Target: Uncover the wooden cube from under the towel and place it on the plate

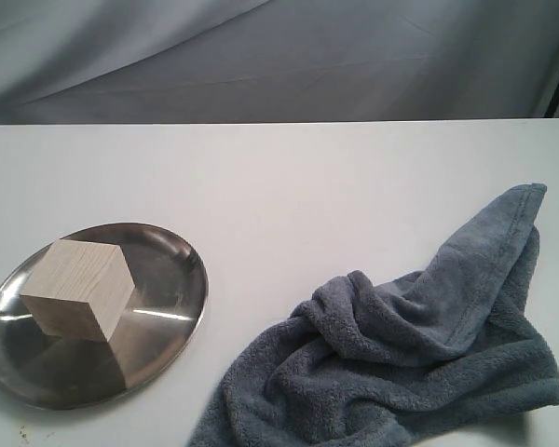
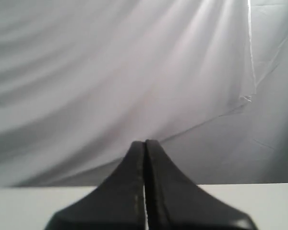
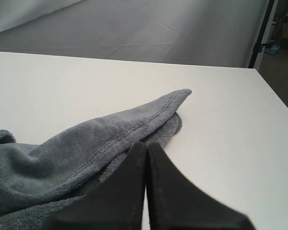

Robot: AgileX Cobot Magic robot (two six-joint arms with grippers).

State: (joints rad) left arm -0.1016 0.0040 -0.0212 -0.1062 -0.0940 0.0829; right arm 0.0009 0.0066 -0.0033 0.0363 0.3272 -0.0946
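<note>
The pale wooden cube (image 1: 79,289) rests on the shiny steel plate (image 1: 172,298) at the front left of the white table. A grey-blue towel (image 1: 419,354) lies crumpled at the front right, apart from the plate. Neither arm shows in the exterior view. My left gripper (image 2: 145,143) is shut with nothing in it and faces the grey backdrop above the table's far edge. Shut and empty too, my right gripper (image 3: 147,143) is held up facing the table's far part, short of the towel's pointed hemmed corner.
A grey fabric backdrop (image 1: 279,56) hangs behind the table's far edge. A dark stand (image 3: 260,33) rises past the table's corner in the right wrist view. Bare white tabletop (image 1: 289,177) stretches between the plate and the towel.
</note>
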